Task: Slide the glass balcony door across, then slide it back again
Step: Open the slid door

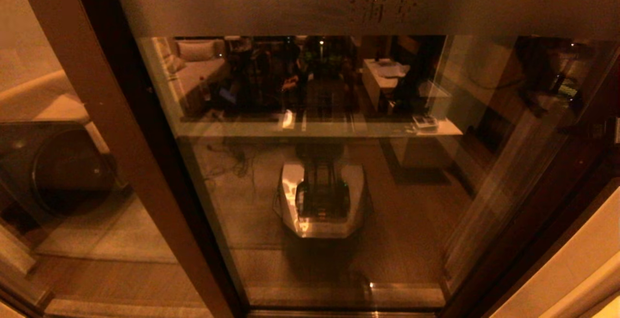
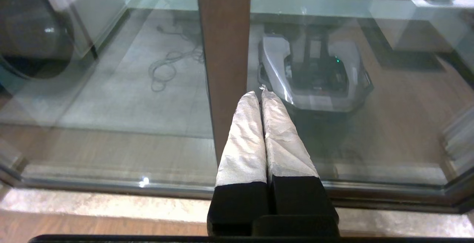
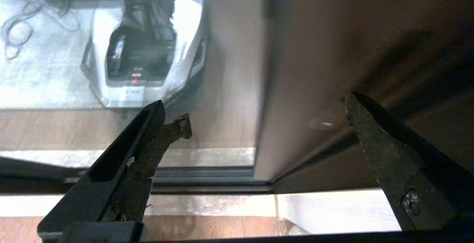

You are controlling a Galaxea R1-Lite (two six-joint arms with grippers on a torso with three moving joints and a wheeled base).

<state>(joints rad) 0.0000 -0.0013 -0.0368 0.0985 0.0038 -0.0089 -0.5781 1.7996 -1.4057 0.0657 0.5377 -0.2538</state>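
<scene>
**Both grippers at the glass balcony door, one pressed together, one spread wide**

From the head camera I see the glass balcony door (image 1: 339, 172) filling most of the view in front of me. Its frosted band (image 1: 368, 10) runs across the top of the pane, with the two etched characters (image 1: 385, 10) just right of centre. The door's dark brown left stile (image 1: 121, 153) slants down the left part of the view; its right edge meets another dark frame member (image 1: 542, 221) at the right. My right gripper shows dimly at the right edge of this view. The glass mirrors the room behind me, including my own base (image 1: 322, 199) on the floor.

On the left wrist camera, my left gripper (image 2: 261, 94) has its two white-wrapped fingers (image 2: 244, 139) pressed together with nothing between them. The tips point at the glass just beside the brown stile (image 2: 224, 61); I cannot tell whether they touch it. The bottom track (image 2: 111, 187) runs below.

On the right wrist camera, my right gripper (image 3: 259, 113) is spread wide, gripping nothing. Its dark fingers (image 3: 385, 150) stand on either side of the door's brown right stile (image 3: 303, 69), whose lower end sits on the floor track (image 3: 207, 180). The fingers look clear of the frame.
</scene>
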